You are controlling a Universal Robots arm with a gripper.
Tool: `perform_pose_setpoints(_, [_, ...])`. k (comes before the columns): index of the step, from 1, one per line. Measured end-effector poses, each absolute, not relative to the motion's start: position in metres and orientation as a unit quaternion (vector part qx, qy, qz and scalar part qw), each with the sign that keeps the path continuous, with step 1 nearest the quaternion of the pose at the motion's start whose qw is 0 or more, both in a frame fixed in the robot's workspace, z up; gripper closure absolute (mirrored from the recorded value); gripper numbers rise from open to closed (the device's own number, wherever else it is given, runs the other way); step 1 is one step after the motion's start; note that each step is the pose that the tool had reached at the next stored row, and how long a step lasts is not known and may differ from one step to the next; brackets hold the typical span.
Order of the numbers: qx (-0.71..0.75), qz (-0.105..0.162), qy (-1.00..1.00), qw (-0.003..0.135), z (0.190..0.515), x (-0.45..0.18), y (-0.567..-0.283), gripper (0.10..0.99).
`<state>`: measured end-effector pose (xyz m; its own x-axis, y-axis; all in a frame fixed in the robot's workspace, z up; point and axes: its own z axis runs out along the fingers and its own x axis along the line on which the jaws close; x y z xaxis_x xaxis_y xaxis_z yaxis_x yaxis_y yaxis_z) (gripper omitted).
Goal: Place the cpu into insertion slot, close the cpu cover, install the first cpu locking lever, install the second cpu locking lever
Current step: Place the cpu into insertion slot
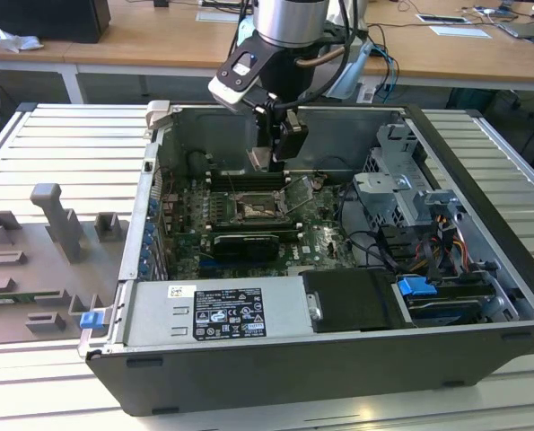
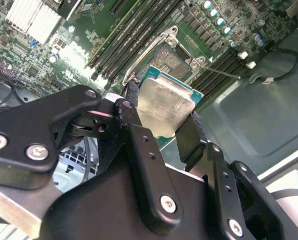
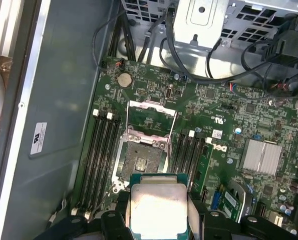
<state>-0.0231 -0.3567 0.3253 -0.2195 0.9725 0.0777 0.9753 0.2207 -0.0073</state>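
Exterior view: gripper [image 1: 275, 154] inside open case [image 1: 249, 368], above green board, pinching cpu [image 1: 259, 159].
Second wrist view: fingers [image 2: 133, 117] clamped on cpu's opposite edges.
First wrist view: cpu held clear of bare insertion slot [image 3: 141, 160]; cpu cover [image 3: 151, 117] flipped open.

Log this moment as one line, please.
gripper: shut on cpu | cpu: held aloft, not in insertion slot | cpu cover: open
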Motion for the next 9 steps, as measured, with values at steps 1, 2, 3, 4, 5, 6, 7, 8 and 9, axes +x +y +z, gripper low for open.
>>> perform_pose_setpoints(1, [-0.625, -0.021, -0.78, 0.033, 0.3247, -0.0231, -0.3567, 0.545])
perform_pose_setpoints(2, [-0.625, -0.022, -0.78, 0.033, 0.3242, -0.0231, -0.3566, 0.545])
perform_pose_setpoints(3, [-0.625, -0.022, -0.779, 0.033, 0.3237, -0.0231, -0.3566, 0.545])
perform_pose_setpoints(4, [-0.626, -0.021, -0.779, 0.033, 0.3232, -0.0231, -0.3566, 0.545])
perform_pose_setpoints(5, [-0.626, -0.022, -0.779, 0.033, 0.3229, -0.0231, -0.3566, 0.545])
perform_pose_setpoints(6, [-0.626, -0.022, -0.779, 0.033, 0.3223, -0.0231, -0.3566, 0.545])
perform_pose_setpoints(7, [-0.626, -0.022, -0.779, 0.033, 0.3219, -0.0231, -0.3566, 0.545])
perform_pose_setpoints(8, [-0.627, -0.022, -0.778, 0.033, 0.3216, -0.0231, -0.3566, 0.545])
perform_pose_setpoints(9, [-0.627, -0.022, -0.778, 0.033, 0.3211, -0.0231, -0.3566, 0.545])
